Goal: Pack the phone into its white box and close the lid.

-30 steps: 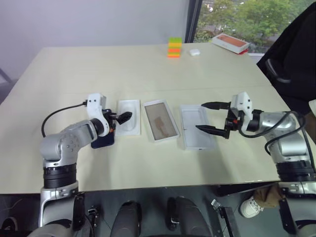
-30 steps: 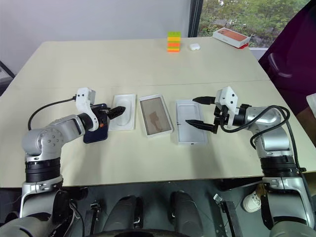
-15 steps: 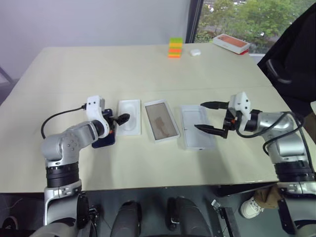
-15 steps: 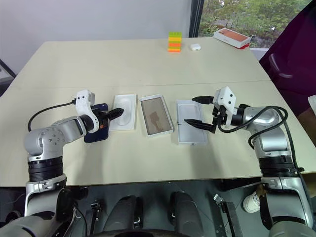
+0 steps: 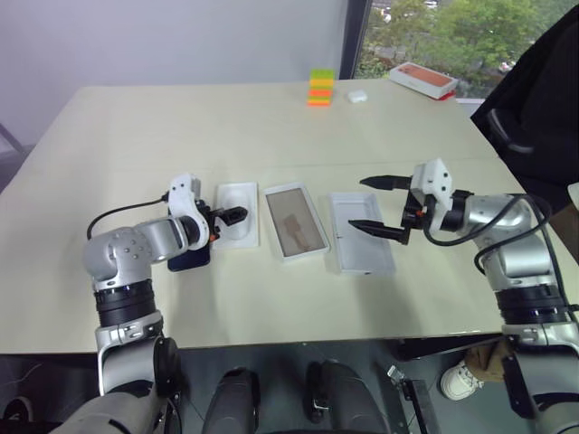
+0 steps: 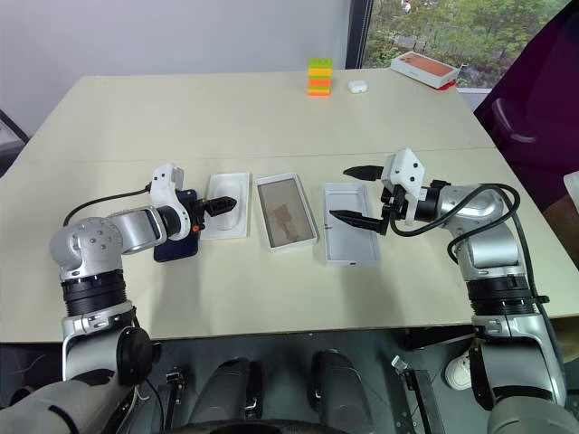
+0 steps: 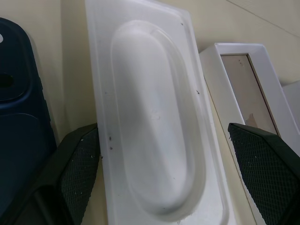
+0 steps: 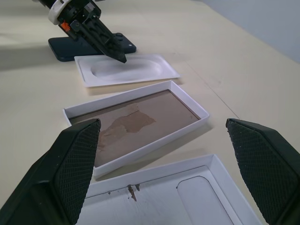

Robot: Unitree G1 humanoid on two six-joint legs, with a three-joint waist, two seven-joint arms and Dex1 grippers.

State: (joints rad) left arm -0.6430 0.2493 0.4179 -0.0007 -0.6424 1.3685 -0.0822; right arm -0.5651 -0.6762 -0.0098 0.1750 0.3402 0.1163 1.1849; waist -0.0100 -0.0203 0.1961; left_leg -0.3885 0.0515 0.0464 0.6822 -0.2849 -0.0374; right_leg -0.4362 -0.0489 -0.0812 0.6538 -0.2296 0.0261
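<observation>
Phone [image 7: 18, 122]: slim, glossy navy slab

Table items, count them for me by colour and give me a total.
White: 4, the insert, the white box, the lid and a small white case.
Dark blue: 1, the phone.
Orange-topped: 1, a box.
Multicoloured: 1, a block stack.
Total: 7
</observation>
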